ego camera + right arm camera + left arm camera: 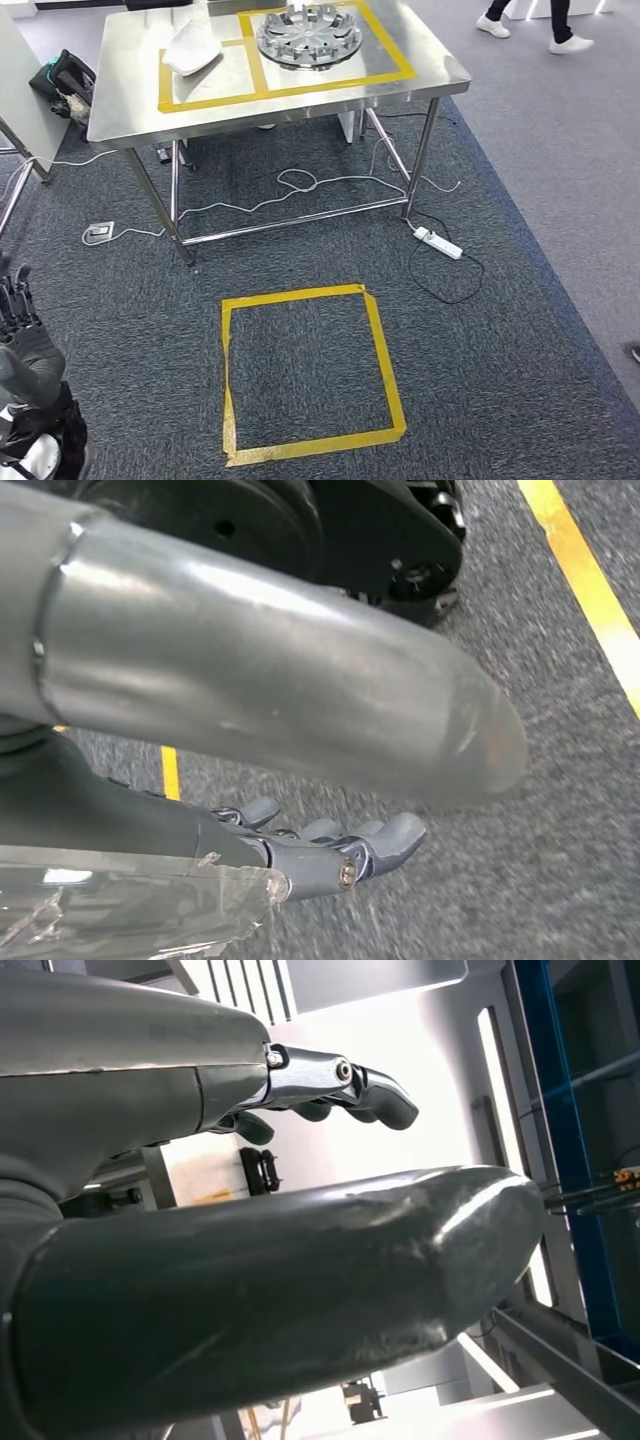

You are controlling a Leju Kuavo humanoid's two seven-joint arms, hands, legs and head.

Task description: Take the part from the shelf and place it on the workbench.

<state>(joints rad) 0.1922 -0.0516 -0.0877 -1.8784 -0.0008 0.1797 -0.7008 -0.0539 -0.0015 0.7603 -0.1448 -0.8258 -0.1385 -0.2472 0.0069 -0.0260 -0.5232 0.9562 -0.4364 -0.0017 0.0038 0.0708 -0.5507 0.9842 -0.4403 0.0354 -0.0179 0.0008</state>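
The steel workbench [136,110] stands ahead of me, marked with yellow tape rectangles [332,85]. A white curved part [191,47] lies in the left rectangle and a round silver disc-shaped part [309,35] in the right one. My left hand [16,298] is held up at my left side, far from the bench. In the left wrist view the left hand [264,1260] has its thumb and fingers [370,1095] apart and holds nothing. My right hand [287,710] hangs over the grey carpet, thumb and fingers [355,850] apart, also empty.
A yellow tape square [385,360] marks the carpet in front of the bench. Cables [302,185], a power strip [438,243] and a floor socket [99,232] lie under and around the bench legs. A black bag [64,85] sits at the left. A person's feet [570,42] are at the far right.
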